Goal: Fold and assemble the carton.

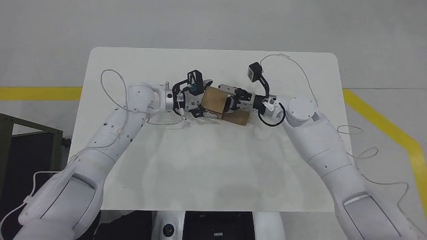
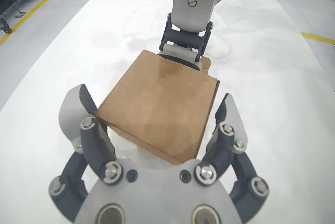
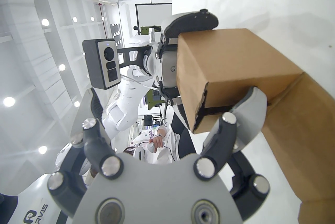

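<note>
A brown carton lies in the middle of the white table, between the two arms. My left gripper straddles one end of the carton. Its fingers are spread on either side of it, so the left gripper is not shut on it. At the opposite end, my right gripper is open. One of its fingers is pushed into the gap at the carton's end, beside a loose flap. The other finger stands free in the air.
Thin cables loop over the table near each arm, one by the left arm and one by the right. Bare table surface lies in front of the carton. A dark cart stands off the table's left side.
</note>
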